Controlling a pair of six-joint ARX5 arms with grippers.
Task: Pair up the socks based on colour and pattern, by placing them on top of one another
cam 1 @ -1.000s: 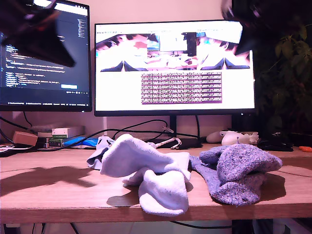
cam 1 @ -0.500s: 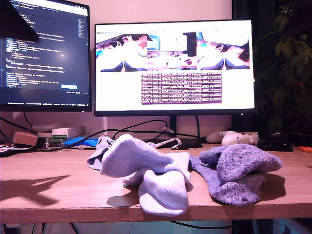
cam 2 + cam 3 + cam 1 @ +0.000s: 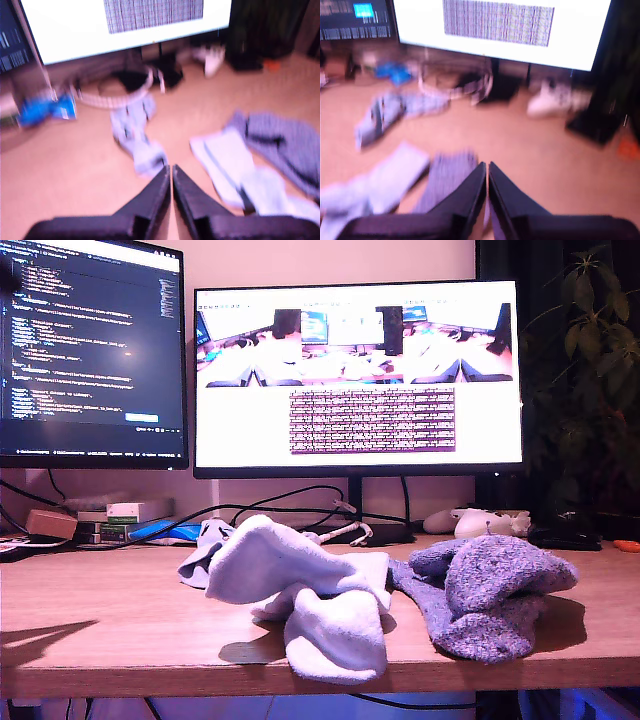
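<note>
my first gripper [image 3: 171, 172]: fingers pressed together, empty, above the tabletop [image 3: 100, 630]
my second gripper [image 3: 486, 168]: fingers likewise closed, empty
white socks [image 3: 310, 590]: heaped at the tabletop's front edge
grey socks [image 3: 495, 590]: touching them, exterior view's right
blue socks [image 3: 203, 550]: behind the white heap

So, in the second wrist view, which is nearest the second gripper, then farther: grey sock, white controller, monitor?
1. grey fuzzy sock, just beside my second gripper.
2. white game controller, midway back.
3. monitor, at the very back.
</note>
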